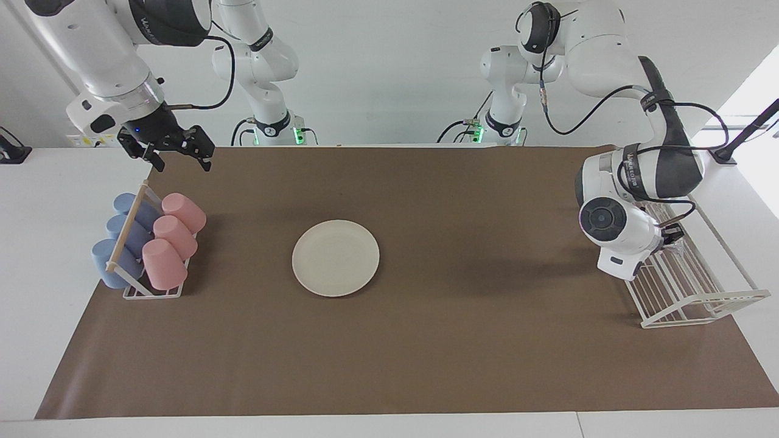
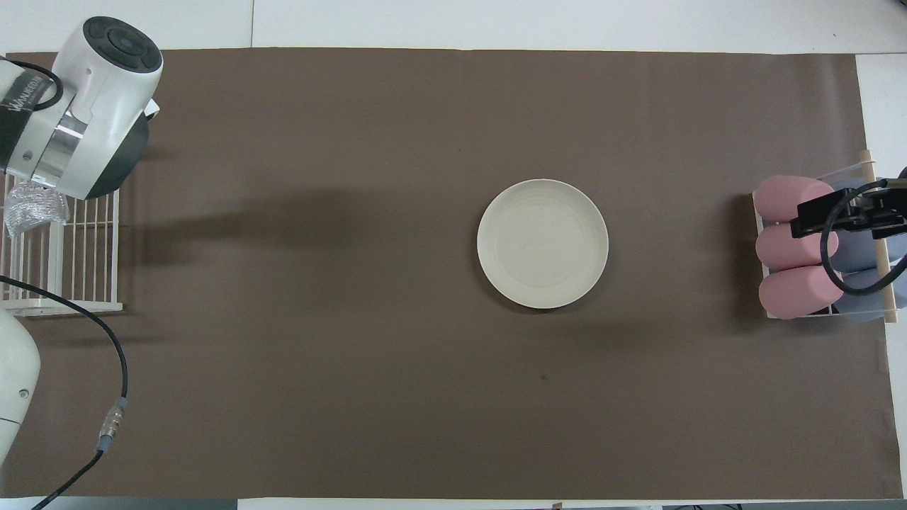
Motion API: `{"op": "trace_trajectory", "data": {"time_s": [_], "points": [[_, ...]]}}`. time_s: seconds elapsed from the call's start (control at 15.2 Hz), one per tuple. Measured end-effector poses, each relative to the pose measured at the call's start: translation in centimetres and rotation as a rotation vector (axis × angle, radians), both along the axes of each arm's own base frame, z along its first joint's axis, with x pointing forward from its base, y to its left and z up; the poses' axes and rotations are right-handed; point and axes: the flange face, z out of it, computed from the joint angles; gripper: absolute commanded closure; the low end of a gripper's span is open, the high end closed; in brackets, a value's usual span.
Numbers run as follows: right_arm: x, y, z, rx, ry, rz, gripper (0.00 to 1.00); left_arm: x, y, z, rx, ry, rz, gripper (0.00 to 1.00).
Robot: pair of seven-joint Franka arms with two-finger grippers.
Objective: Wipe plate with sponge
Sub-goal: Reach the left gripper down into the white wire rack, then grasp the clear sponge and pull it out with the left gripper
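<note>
Sponge [image 2: 32,205] sits pinched in the closed left claw [image 1: 674,238] over the white wire rack [image 1: 694,286], likely for carrying to the plate [image 1: 335,258] mid-counter, while the right claw [image 1: 173,149] waits open above the cup rack [image 1: 146,246].

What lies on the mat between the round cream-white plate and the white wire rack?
Nothing: only bare brown mat separates plate and rack, clearest in the overhead view.
</note>
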Motion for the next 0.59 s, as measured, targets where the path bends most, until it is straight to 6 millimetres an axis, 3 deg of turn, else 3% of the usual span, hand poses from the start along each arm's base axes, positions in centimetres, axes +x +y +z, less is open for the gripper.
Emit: {"op": "trace_trajectory", "data": {"time_s": [0.33,0.46,0.59], "points": [[0.0,0.0,0.0,0.0,0.0,0.0,0.0,-4.2,-3.0,8.8,-0.444,-0.013,0.184,1.0],[0.0,0.0,0.0,0.0,0.0,-0.005,0.0,-6.1,-4.1,13.6,-0.676,-0.048,0.254,1.0],[0.0,0.0,0.0,-0.002,0.001,-0.024,0.0,-8.1,-2.8,17.9,-0.916,-0.073,0.336,1.0]]}}
